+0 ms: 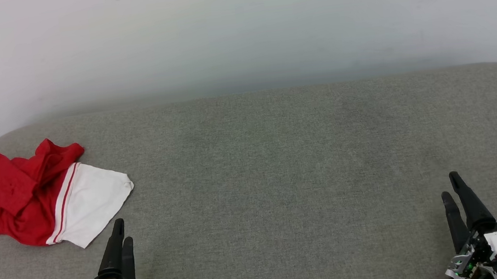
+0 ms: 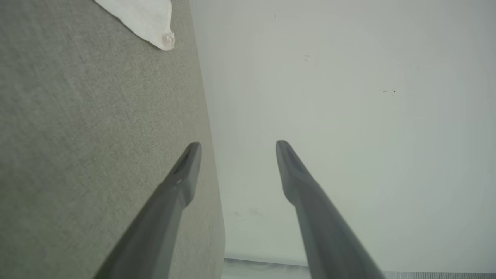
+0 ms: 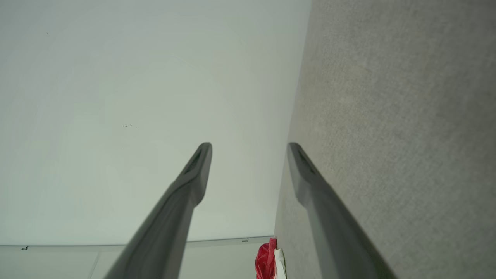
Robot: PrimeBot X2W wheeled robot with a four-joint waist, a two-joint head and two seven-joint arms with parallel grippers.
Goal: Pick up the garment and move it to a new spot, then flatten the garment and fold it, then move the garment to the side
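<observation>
Left gripper (image 1: 123,231) sits low at the near edge of the grey padded surface (image 1: 280,177). Its two dark fingers are spread with nothing between them, which the left wrist view (image 2: 237,143) shows plainly. The right gripper (image 1: 450,184) is far over on the other side, equally spread and empty (image 3: 249,144).

The garment (image 1: 37,198) lies crumpled in the far-left corner of the surface, a red heap with one white sleeve fanned out towards the left gripper. It is near the fingertips but not touching them. The lettering and number are buried in the folds.

The pick-up looks not yet begun, and several things could go wrong:

- **Loose sleeve:** it is the closest part. A pinch on it alone would likely drag the body behind in a twist, making flattening harder.
- **Too deep a grasp:** the surface is cloth-covered and soft, so the fingers might catch the covering along with the jersey.
- **Edge of the surface:** the heap lies close to the left edge, so a sideways nudge could push it off.
- **Reach:** the right gripper is well apart from the garment and would have to travel a long way across to help.
</observation>
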